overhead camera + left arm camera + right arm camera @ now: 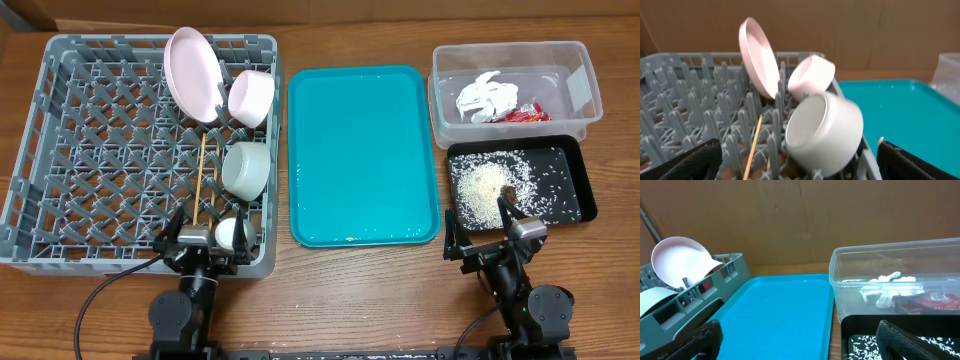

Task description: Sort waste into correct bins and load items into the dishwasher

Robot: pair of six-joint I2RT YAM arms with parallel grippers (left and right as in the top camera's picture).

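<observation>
The grey dish rack [30,150] holds a pale round plate [195,72] on edge, a pale pink bowl, a white bowl [251,97] [245,167], a small cup [228,233] and two chopsticks [205,180]. I make out only one plate. The clear tub [510,47] holds the napkin [487,97] and the red wrapper [522,114]. The black tray [588,190] holds rice [480,190] and a brown scrap [510,192]. My left gripper [207,243] is open and empty at the rack's front edge, facing the near bowl [822,132]. My right gripper [495,240] is open and empty at the black tray's front.
The teal tray [362,150] lies between the rack and the bins; it also shows in the right wrist view [775,315]. A brown cardboard wall stands behind the table. Cables run from both arm bases at the front edge.
</observation>
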